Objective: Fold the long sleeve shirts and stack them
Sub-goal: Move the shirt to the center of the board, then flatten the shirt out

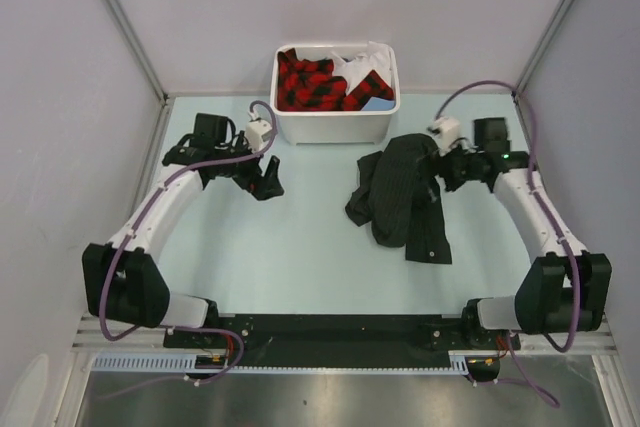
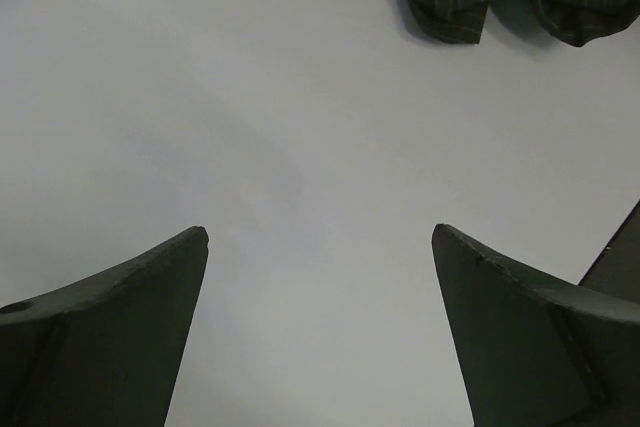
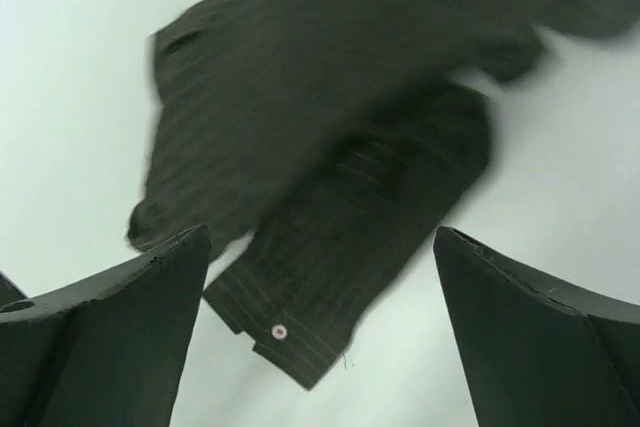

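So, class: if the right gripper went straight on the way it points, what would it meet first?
Most likely the shirt: the open right gripper points at its buttoned cuff. Blur leaves the depth unclear.

Tabletop: pale green, matte, plain.

Lying directly on it:
1. Shirt: black with fine pale pinstripes, crumpled in a loose heap right of centre. One long strip trails toward the near edge. A cuff with a small white button lies flat on the surface.
2. Bin: white, rectangular, open-topped. It stands at the middle of the far edge, just beyond the shirt and apart from it. It holds red-and-black plaid cloth with some white and blue.
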### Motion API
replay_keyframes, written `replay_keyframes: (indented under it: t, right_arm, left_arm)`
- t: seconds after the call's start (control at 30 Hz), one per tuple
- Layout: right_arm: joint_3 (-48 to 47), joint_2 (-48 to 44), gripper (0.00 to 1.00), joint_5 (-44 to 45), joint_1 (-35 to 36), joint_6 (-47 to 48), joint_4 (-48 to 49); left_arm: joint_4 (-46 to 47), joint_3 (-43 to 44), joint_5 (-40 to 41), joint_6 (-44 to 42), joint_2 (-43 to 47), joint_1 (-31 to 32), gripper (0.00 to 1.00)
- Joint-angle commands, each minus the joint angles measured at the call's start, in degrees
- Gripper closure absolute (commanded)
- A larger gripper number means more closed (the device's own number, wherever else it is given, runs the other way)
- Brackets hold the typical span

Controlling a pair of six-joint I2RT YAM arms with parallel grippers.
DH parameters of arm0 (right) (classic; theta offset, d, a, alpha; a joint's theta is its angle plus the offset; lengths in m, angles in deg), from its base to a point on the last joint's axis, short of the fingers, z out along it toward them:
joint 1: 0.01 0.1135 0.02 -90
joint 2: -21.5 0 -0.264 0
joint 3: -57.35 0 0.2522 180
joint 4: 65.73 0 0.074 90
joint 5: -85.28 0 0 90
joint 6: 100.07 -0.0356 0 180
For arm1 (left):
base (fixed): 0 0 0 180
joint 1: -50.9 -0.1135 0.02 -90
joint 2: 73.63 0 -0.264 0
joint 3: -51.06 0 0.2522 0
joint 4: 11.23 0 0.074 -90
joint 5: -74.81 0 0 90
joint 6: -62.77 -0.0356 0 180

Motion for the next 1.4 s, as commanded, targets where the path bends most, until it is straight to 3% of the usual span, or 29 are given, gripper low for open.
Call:
replay_keyframes:
  t: [0.0,0.03,0.17,0.33,0.5,0.67,0.87,0.93,0.97,1.07,1.1,1.13,1.23,1.33,1.37]
  right_arm:
    - [5.85,-2.63,0.0,7.22,13.18,11.74,7.21]
    - [6.47,-1.93,0.0,8.29,16.77,11.65,8.38]
    - [3.94,7.1,0.0,11.27,19.44,3.08,12.16]
    - [-4.06,12.13,0.0,4.44,11.47,-11.61,14.54]
    - [-7.05,16.68,0.0,2.58,3.01,-29.53,25.43]
    - [-12.23,27.41,0.0,4.52,1.44,-37.21,27.55]
    - [-19.71,38.58,0.0,2.41,0.72,-40.11,26.85]
    - [-20.15,39.38,0.2,0.66,0.81,-40.9,27.72]
    - [-20.76,39.12,0.44,-1.96,0.9,-40.82,27.99]
    - [-21.21,33.97,0.73,-8.46,1.69,-38.38,25.81]
    - [-20.34,31.76,0.92,-9.45,2.04,-37.49,25.45]
    - [-19.2,28.69,1.0,-10.33,2.3,-36.61,25.7]
    - [-15.06,17.7,1.0,-13.32,6.86,-31.87,27.37]
    - [-13.48,10.57,1.0,-14.2,15.72,-24.58,27.63]
    - [-13.56,9.6,1.0,-13.6,21.76,-22.3,27.38]
  left_arm:
    - [6.25,-3.52,-8.89,5.55,-2.75,0.7,0.0]
    - [8.08,-3.96,-8.19,6.26,-2.93,0.88,0.01]
    - [9.6,-4.05,-6.08,7.93,-2.14,0.88,0.01]
    - [8.02,-4.31,-4.76,7.32,1.72,0.53,0.01]
    - [7.05,-5.37,-2.92,7.06,4.1,-0.08,0.01]
    - [6.61,-4.76,-0.63,6.62,4.54,-1.14,0.01]
    - [4.42,-2.82,1.04,6.09,5.07,-3.95,0.0]
    - [3.89,-2.38,1.57,5.91,5.42,-4.65,0.01]
    - [3.71,-2.29,1.66,5.65,5.59,-4.83,0.01]
    - [3.71,-2.12,1.57,5.74,6.3,-5.18,0.01]
    - [3.71,-2.03,1.48,5.74,6.39,-5.44,0.01]
    - [3.53,-1.59,1.13,6.26,6.74,-5.53,0.01]
    - [3.62,-0.54,-0.44,8.36,7.61,-6.41,0.0]
    - [5.29,0.43,-3.25,11.35,8.76,-8.95,0.01]
    - [6.6,0.61,-5.18,12.41,9.11,-10.62,0.01]
